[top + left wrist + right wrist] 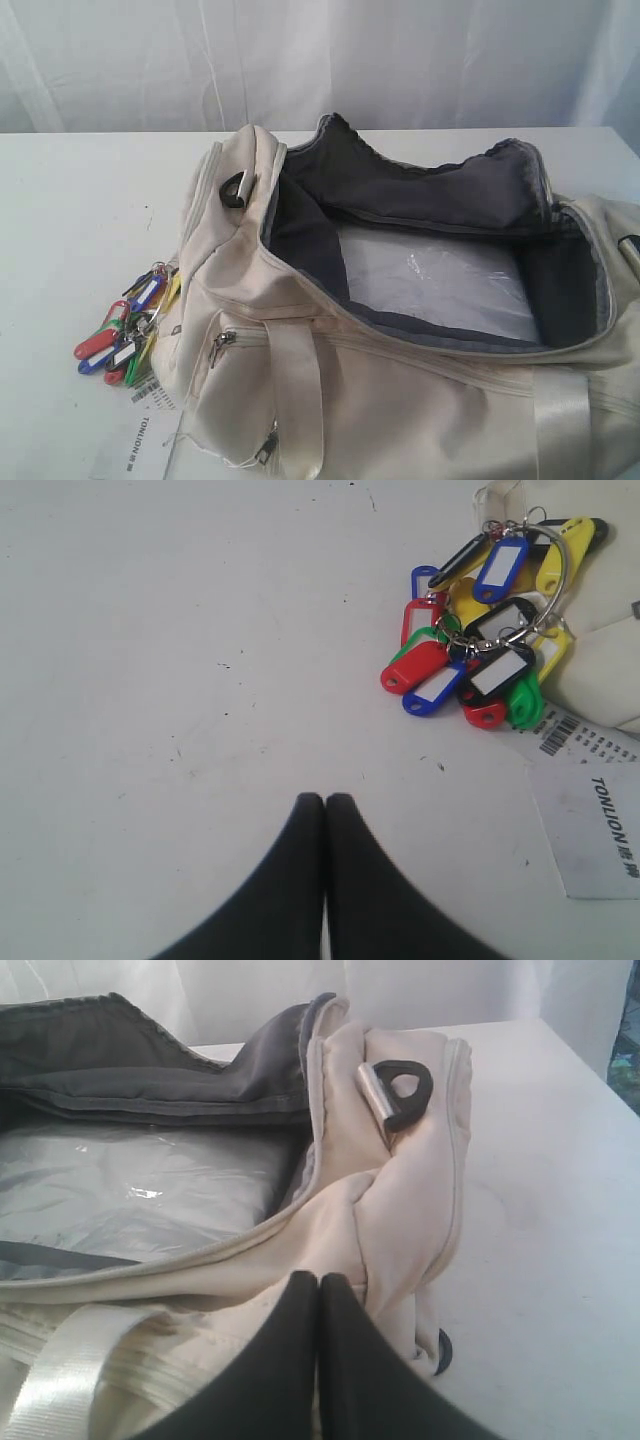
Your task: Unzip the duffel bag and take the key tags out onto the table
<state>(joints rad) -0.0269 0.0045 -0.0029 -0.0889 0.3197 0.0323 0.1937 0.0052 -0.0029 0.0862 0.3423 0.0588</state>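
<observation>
The cream duffel bag [400, 400] lies on the white table [70, 220] with its top unzipped and gaping, grey lining showing. The key tags [125, 335], a bunch in red, blue, yellow, green and black, lie on the table against the bag's left end. Neither gripper shows in the exterior view. In the left wrist view my left gripper [325, 800] is shut and empty over bare table [200, 630], apart from the key tags [480, 640]. My right gripper [318, 1280] is shut, empty, close in front of the duffel bag's [390, 1190] end.
A white barcode paper label [140, 430] lies on the table beside the tags and shows again as the label [595, 820]. Clear plastic film [430, 275] lines the bag's bottom. A black ring with a metal piece [405, 1090] sits on the bag's end. White curtain behind.
</observation>
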